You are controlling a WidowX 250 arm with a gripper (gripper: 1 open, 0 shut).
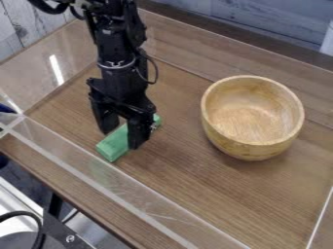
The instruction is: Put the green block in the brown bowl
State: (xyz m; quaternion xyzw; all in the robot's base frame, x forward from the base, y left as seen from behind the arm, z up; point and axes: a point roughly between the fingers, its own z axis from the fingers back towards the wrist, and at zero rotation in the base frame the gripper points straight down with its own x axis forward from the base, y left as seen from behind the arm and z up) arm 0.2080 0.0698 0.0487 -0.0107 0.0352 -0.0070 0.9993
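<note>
One view only, from a camera set high and off the near corner of the tabletop (247, 204), looking down at a slant across the wood. It stands fairly close: the tabletop fills nearly the whole picture, with its clear side walls cutting across the near left. The arm (115, 44) rises at upper left, its top cropped; the bowl (252, 117) sits right of centre.
</note>
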